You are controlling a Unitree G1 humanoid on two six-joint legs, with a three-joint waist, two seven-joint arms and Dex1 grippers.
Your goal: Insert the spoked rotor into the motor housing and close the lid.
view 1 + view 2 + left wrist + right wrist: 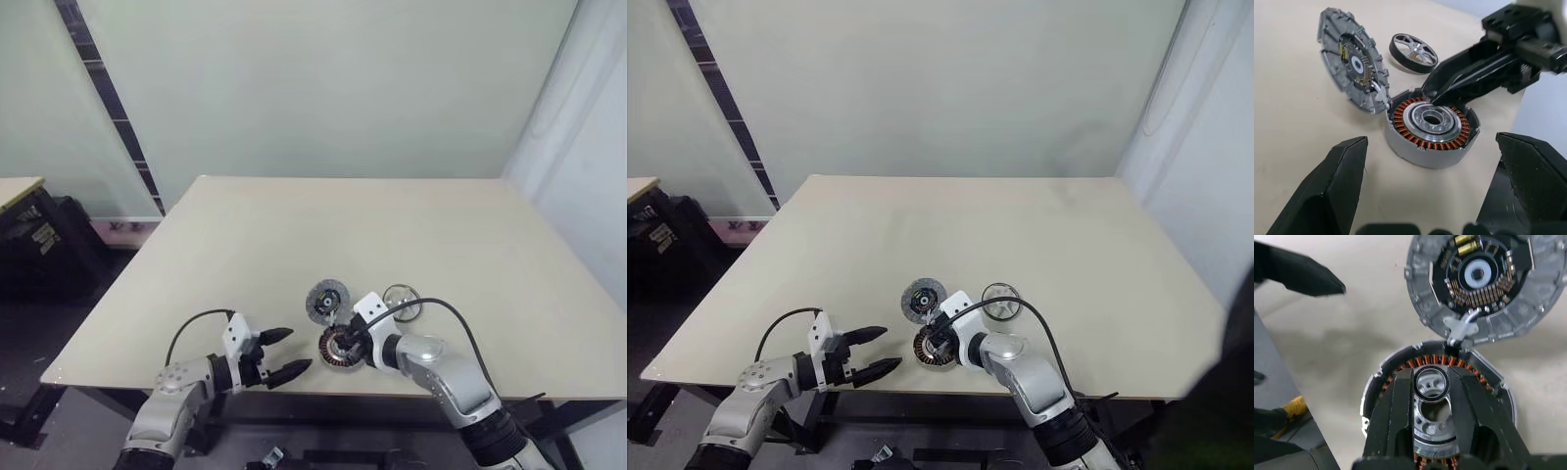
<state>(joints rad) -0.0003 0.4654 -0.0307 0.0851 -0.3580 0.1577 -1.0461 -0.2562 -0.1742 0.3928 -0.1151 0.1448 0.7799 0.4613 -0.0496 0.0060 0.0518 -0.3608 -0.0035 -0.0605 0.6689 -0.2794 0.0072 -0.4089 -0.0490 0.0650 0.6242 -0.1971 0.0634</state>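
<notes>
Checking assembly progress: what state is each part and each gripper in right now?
Dark copper-wound motor housing: lying windings up on the table, open.
Round grey metal lid: tipped up on edge against the housing, open.
Thin shiny silver spoked rotor: flat on the table, apart, not fitted.
Left gripper: open, empty.
Right gripper: reaching over the motor housing.

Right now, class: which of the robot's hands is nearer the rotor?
Right. The right hand is near the rotor, its fingers over the motor housing's centre. The left hand hangs open, apart from it, toward the robot's left.
</notes>
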